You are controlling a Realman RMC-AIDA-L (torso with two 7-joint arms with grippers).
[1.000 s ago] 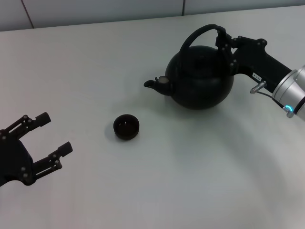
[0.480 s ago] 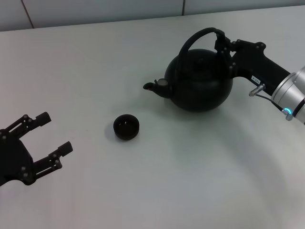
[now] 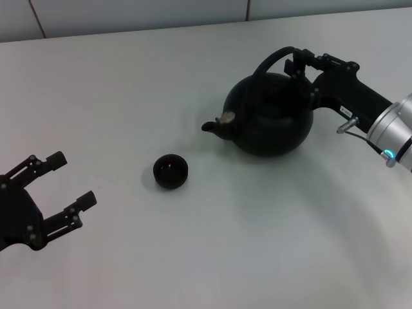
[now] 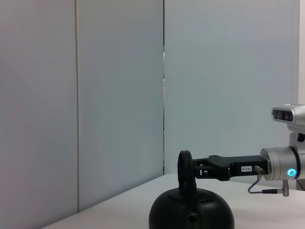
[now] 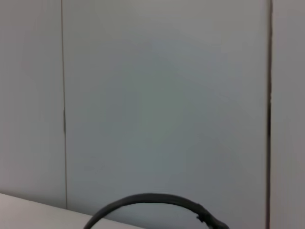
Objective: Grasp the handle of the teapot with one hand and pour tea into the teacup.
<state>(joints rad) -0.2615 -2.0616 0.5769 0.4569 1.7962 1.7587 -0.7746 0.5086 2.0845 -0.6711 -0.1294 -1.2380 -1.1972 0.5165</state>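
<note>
The matte-black teapot [image 3: 273, 122] stands on the white table at the right, its short spout [image 3: 215, 127] pointing left toward the teacup. My right gripper [image 3: 300, 62] is opening around the black arched handle [image 3: 273, 58] at its right end. The handle also shows in the right wrist view [image 5: 152, 206], and the teapot in the left wrist view [image 4: 193, 217]. The small dark teacup [image 3: 170, 171] sits left of and nearer than the spout, a short way off. My left gripper [image 3: 61, 187] is open and empty at the near left, well apart from the teacup.
The white table [image 3: 206, 251] ends at a light grey panelled wall [image 3: 129, 13] at the back. No other objects are on the table.
The teapot has turned and shifted slightly: its spout has moved down and right, and the handle with my right gripper has moved a little down. The left arm has not moved.
</note>
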